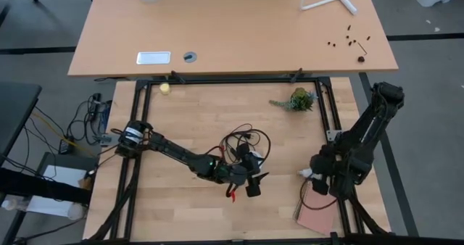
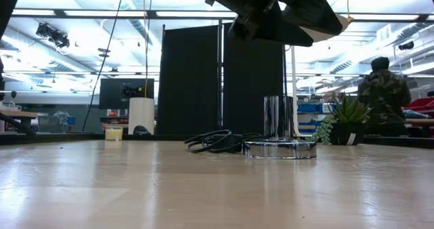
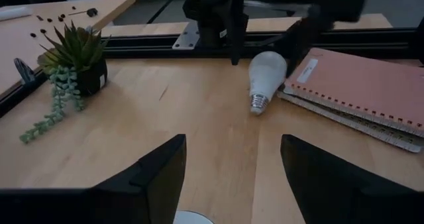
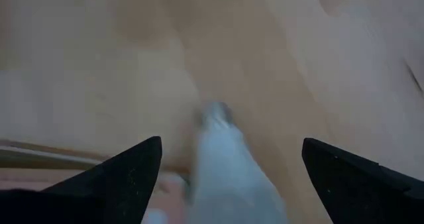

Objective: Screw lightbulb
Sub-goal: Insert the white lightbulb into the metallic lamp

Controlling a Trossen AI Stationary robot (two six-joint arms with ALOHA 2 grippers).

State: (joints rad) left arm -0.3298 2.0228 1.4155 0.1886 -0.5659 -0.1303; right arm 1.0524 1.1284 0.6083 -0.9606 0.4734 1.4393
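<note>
1. The lightbulb (image 3: 266,75) is lying on its side on the bench (image 1: 188,129), touching the edge of the pink spiral notebook (image 3: 361,85); its long axis is lying flat, with the screw base pointing away from the right arm's base.
2. The right claw (image 4: 225,164) is hanging directly over the lightbulb, fingers spread wide on either side of it.
3. The left claw (image 3: 232,177) is hovering part open, empty, well apart from the notebook, facing the lightbulb.

white lightbulb (image 3: 266,79), on its side (table)
</note>
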